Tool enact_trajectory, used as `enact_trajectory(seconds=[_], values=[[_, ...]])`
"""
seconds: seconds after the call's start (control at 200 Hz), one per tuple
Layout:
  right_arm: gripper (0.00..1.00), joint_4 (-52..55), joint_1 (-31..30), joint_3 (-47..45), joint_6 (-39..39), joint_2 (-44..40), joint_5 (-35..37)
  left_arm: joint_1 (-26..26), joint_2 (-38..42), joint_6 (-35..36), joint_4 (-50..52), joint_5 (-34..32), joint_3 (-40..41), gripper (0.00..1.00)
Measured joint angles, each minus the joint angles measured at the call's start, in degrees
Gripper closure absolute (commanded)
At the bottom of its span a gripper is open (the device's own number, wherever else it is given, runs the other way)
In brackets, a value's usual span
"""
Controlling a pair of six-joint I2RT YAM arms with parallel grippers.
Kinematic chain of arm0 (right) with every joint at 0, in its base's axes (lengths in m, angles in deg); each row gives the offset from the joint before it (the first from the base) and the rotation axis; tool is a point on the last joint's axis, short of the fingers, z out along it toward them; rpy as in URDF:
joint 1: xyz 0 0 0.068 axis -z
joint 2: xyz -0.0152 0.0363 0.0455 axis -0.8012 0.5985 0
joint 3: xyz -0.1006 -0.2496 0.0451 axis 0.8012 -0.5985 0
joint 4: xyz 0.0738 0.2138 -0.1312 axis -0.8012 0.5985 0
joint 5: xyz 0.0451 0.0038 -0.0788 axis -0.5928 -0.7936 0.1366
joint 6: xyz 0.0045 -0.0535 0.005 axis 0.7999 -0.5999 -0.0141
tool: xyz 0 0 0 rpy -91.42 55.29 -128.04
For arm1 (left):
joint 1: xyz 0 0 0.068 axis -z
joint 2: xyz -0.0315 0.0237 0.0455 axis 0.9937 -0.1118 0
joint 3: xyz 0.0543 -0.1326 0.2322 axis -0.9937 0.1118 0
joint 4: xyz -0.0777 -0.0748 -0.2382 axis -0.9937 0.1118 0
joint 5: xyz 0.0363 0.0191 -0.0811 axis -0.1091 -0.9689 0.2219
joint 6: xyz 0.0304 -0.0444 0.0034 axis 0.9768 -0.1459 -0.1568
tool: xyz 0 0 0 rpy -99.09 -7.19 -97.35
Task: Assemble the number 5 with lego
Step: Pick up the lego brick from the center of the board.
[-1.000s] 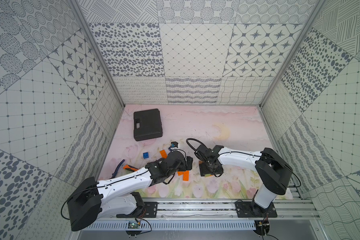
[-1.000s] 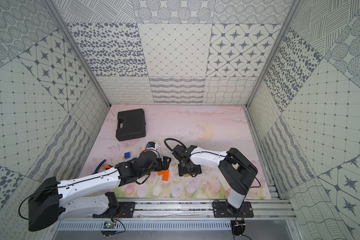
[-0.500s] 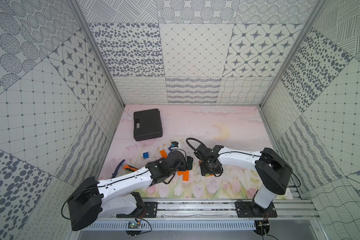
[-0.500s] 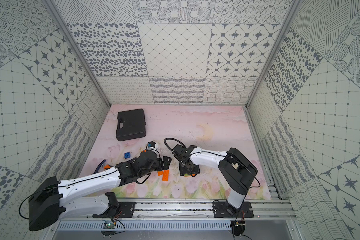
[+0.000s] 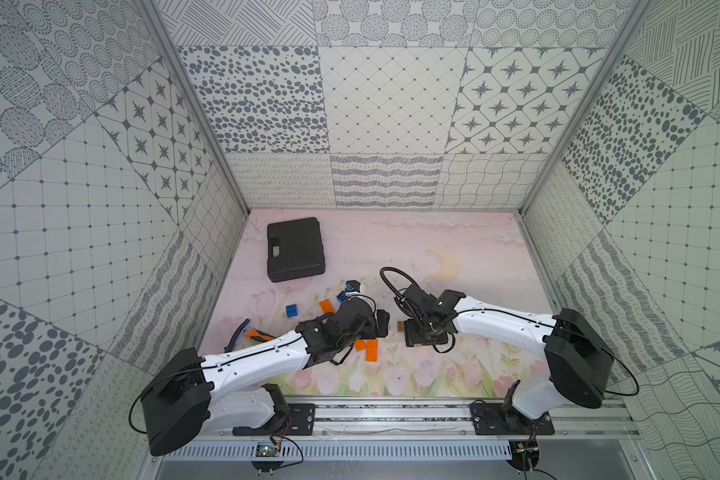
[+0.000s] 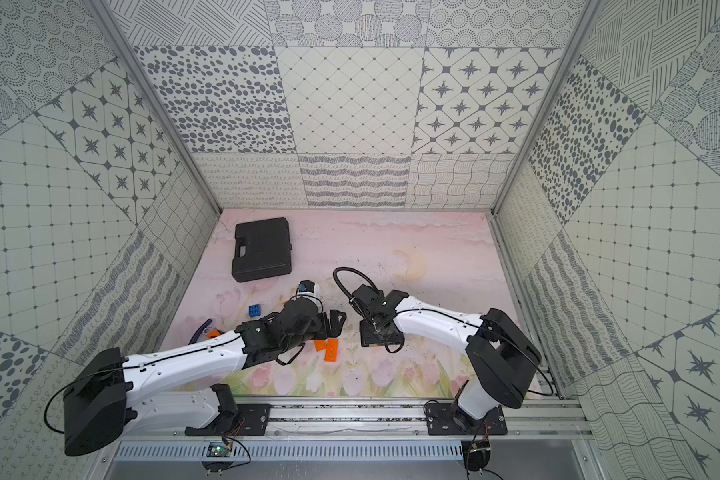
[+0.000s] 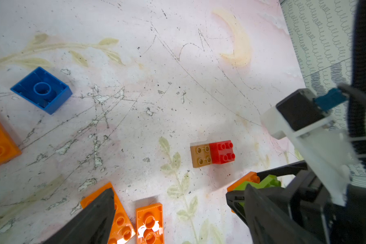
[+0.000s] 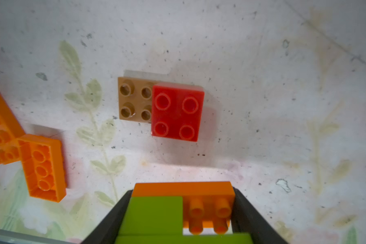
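My right gripper point(image 8: 181, 211) is shut on a joined lego piece point(image 8: 184, 188): an orange oblong with green bricks point(image 8: 154, 213) on it, a black finger pressed against each side. Just beyond it lies a red square point(image 8: 178, 111) pressed onto a brown oblong point(image 8: 133, 99). My left gripper point(image 7: 178, 192) stands open over two loose orange oblongs point(image 7: 149, 224), with nothing between its fingers. In both top views the two grippers point(image 5: 381, 324) point(image 5: 422, 336) face each other near the mat's middle. An upturned blue square point(image 7: 41, 90) lies further off.
A black case point(image 5: 295, 249) sits at the back left of the mat. An orange-handled wrench point(image 5: 242, 332) lies by the left wall. More loose lego lies behind my left arm: an orange oblong point(image 5: 327, 306) and a blue square point(image 5: 291, 311).
The right gripper's jaws have drawn in onto the orange-and-green piece. The right arm has risen a little, the left arm holds its place, and the left gripper stays open.
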Motion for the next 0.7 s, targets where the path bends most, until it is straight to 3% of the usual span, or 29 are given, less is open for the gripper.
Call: enact_trajectory(seconds=[0.7], values=[[0.38, 1.0, 5.3, -0.7, -1.5, -7.8, -0.8, 0.0, -6.4, 0.0, -0.4, 1.3, -4.9, 0.01]])
